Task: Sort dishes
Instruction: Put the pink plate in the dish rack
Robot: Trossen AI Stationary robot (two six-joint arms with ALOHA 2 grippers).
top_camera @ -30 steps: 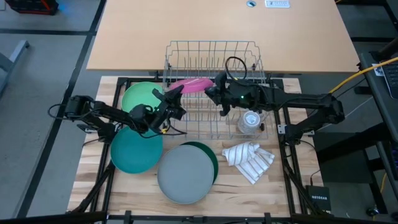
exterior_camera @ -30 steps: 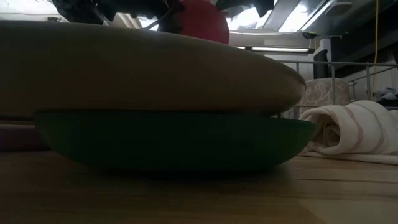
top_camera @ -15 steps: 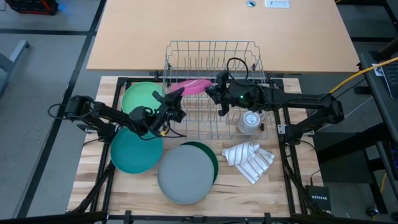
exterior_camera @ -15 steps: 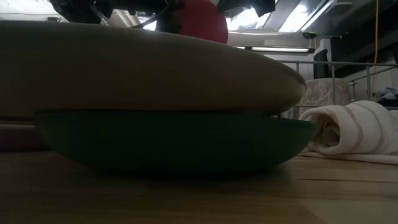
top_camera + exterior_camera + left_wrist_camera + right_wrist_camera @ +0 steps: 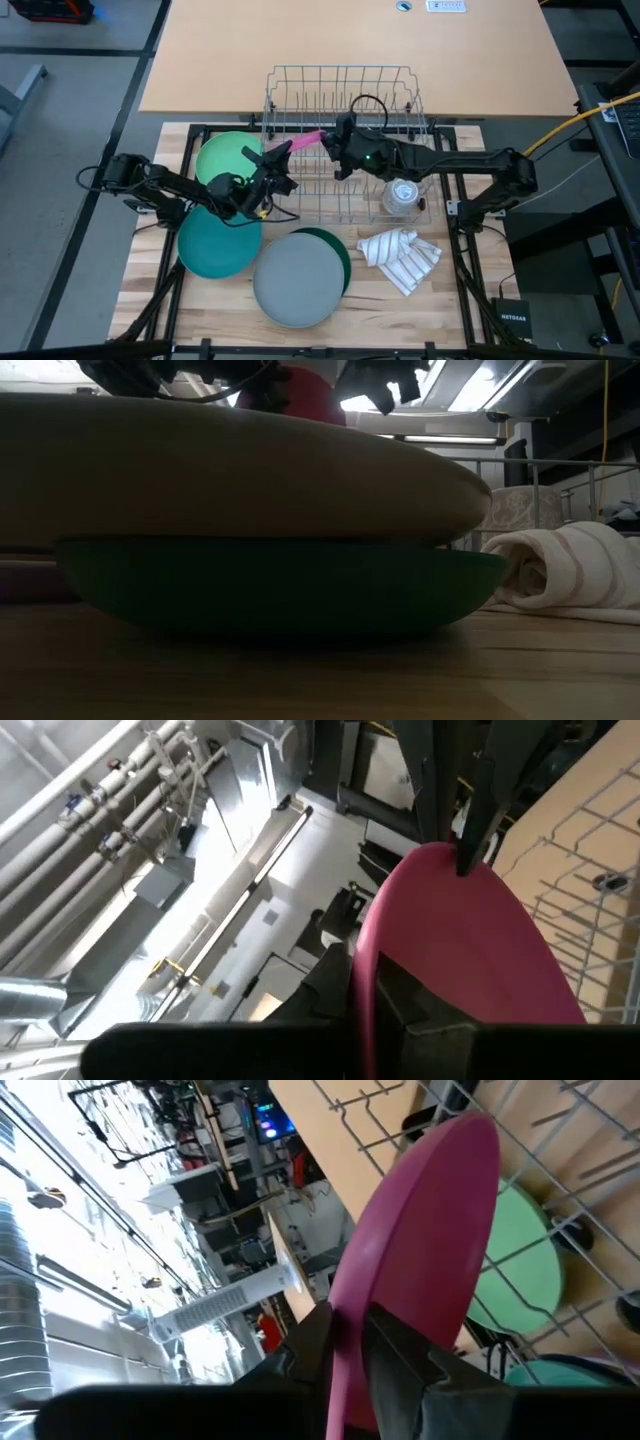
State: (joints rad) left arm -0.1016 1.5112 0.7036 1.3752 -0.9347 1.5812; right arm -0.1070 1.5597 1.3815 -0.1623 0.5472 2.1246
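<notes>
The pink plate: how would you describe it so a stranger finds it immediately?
Find the wire dish rack at the table's far side. Over its left part, the pink plate is held in the air between both tools, the only pink dish and the only one off the table.

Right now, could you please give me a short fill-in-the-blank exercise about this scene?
1. Both grippers hold the ____ plate at once.
2. The grey plate lies on top of the dark ____ one.
3. The clear cup stands inside the wire ____.
4. The striped cloth lies nearest the ____ arm.

Missing words: pink; green; rack; right
</notes>
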